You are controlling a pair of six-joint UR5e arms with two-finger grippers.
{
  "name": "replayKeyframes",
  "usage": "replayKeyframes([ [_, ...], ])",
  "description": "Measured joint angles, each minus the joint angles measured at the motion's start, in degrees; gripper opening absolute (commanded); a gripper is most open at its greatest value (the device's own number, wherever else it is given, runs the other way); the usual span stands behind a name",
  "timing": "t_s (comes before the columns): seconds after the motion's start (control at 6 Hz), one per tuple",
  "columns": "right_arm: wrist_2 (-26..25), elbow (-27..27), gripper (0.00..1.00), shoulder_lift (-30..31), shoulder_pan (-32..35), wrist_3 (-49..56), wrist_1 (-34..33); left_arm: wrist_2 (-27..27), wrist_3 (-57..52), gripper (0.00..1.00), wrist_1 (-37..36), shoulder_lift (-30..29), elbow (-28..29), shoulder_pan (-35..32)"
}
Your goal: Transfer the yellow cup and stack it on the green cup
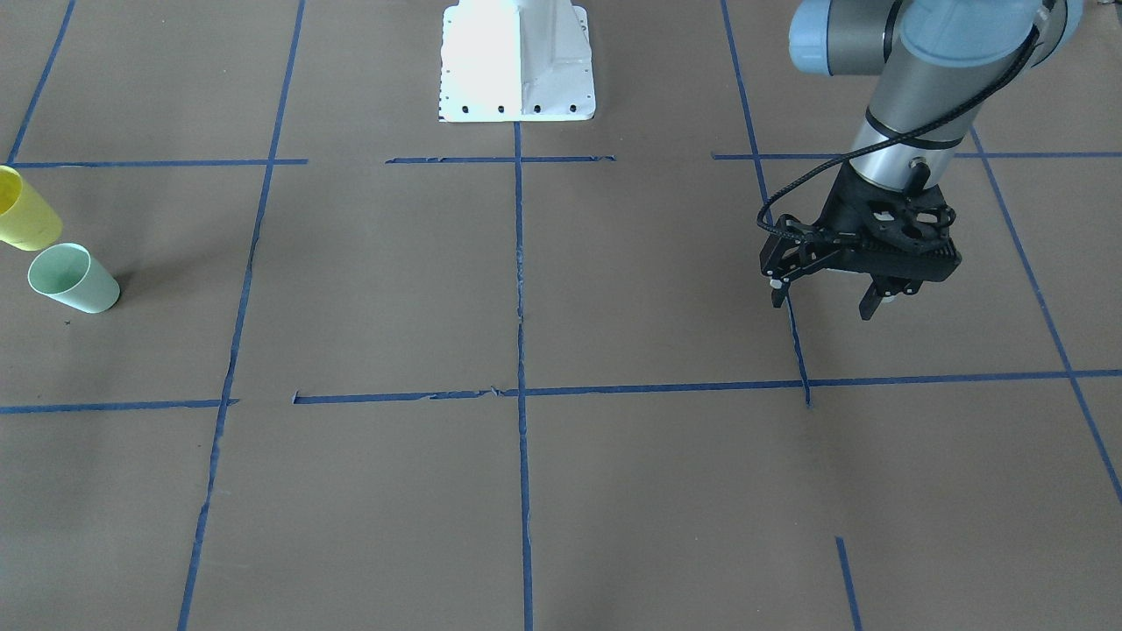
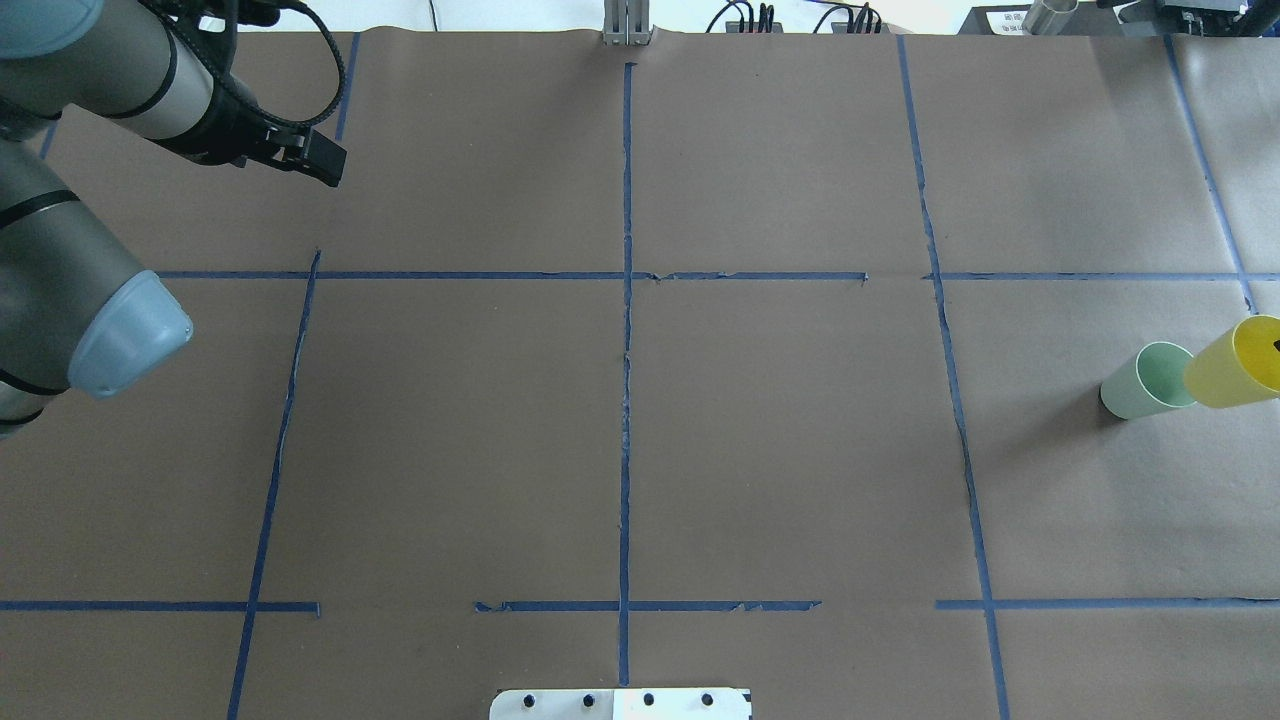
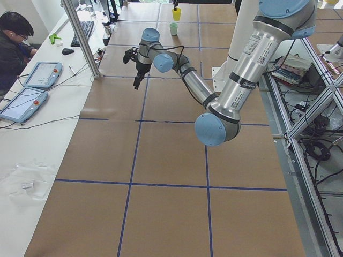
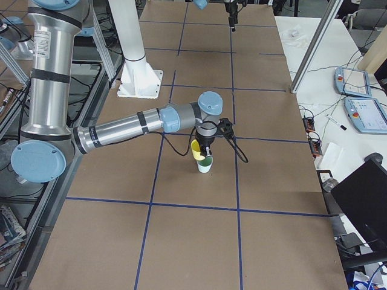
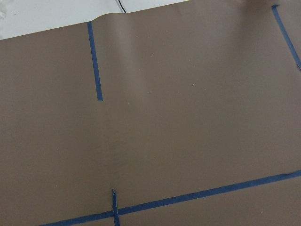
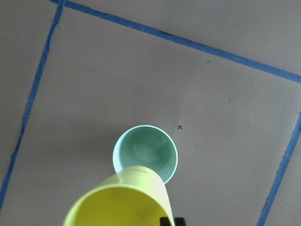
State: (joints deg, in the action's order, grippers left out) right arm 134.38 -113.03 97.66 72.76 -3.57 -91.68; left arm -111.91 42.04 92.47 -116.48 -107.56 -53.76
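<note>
The yellow cup [image 6: 120, 202] hangs tilted in the air, its base just over the mouth of the green cup [image 6: 146, 150], which stands upright on the brown paper. My right gripper [image 4: 204, 145] is shut on the yellow cup's rim; one black finger [image 6: 168, 221] shows at the bottom edge of the right wrist view. Both cups sit at the table's right end in the overhead view: the yellow cup [image 2: 1235, 365] and the green cup [image 2: 1145, 382]. My left gripper [image 1: 822, 305] is open and empty, hovering over the far left of the table.
Blue tape lines [image 2: 627, 350] divide the paper into squares. The white robot base [image 1: 517, 61] stands at the robot's side of the table. A metal pole [image 3: 80, 37] and a seated operator [image 3: 13, 48] with tablets are beyond the table's far edge.
</note>
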Motion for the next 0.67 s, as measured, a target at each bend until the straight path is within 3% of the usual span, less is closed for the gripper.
replayKeyframes([
  [0.67,-0.19,4.30,0.00,-2.86,-2.56,-0.48,1.58,-0.32,0.87,1.00,-0.01,0.95,-1.87,0.00],
])
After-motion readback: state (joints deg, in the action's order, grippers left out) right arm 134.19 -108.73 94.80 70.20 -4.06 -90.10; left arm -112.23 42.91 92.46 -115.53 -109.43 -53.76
